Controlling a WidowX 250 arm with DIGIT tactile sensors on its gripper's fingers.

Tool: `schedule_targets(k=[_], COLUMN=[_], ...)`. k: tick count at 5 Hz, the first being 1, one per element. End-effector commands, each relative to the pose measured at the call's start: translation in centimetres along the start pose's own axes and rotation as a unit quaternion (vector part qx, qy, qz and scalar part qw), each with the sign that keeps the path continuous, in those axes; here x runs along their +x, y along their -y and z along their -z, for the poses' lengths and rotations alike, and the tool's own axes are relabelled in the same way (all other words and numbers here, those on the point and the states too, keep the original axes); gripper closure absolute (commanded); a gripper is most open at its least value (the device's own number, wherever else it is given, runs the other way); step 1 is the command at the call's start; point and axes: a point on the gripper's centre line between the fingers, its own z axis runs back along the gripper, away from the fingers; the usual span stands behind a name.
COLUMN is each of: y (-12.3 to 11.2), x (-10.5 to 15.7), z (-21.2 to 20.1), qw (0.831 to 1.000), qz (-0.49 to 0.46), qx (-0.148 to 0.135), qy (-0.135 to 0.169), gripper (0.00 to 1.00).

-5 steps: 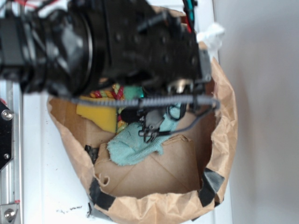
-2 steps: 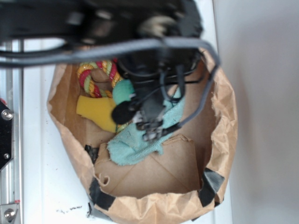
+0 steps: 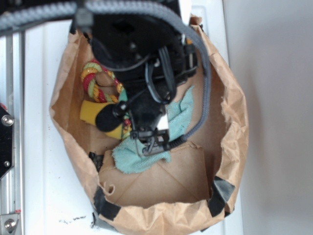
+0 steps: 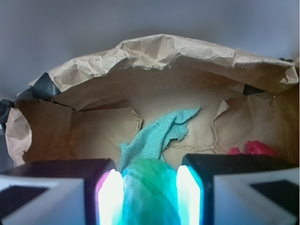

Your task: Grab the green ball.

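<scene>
while the gripper (image 4: 150, 192) rises from the floor of the paper bag (image 3: 230, 127), the green ball (image 4: 149, 190) is lodged between its two fingers, both pads (image 4: 110, 197) pressed up against its sides in the wrist view. the jaws stand narrow, closed onto the ball, so the grab itself looks done or very nearly so; what seems left is to lift it clear of the bag, and whether the hold is firm enough for that cannot be judged here.

the wrist view alone shows the ball and the contact on either side of it, with the teal cloth (image 4: 159, 133) lying just beyond on the bag floor and a bit of something red at the right edge. the exterior view shows only the cloth of that: the arm and its cable hide the ball completely. it does show what the wrist camera misses, namely the rope loop (image 3: 100, 81) and the yellow sponge (image 3: 90, 111) beside the gripper.
</scene>
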Motion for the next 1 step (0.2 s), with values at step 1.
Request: schedule_targets(k=[1], y=[0.32], x=[0.43], z=[-1.35], qw=[0.999], qz=[0.02], qx=[0.036], qy=[0.015], gripper=[1.0])
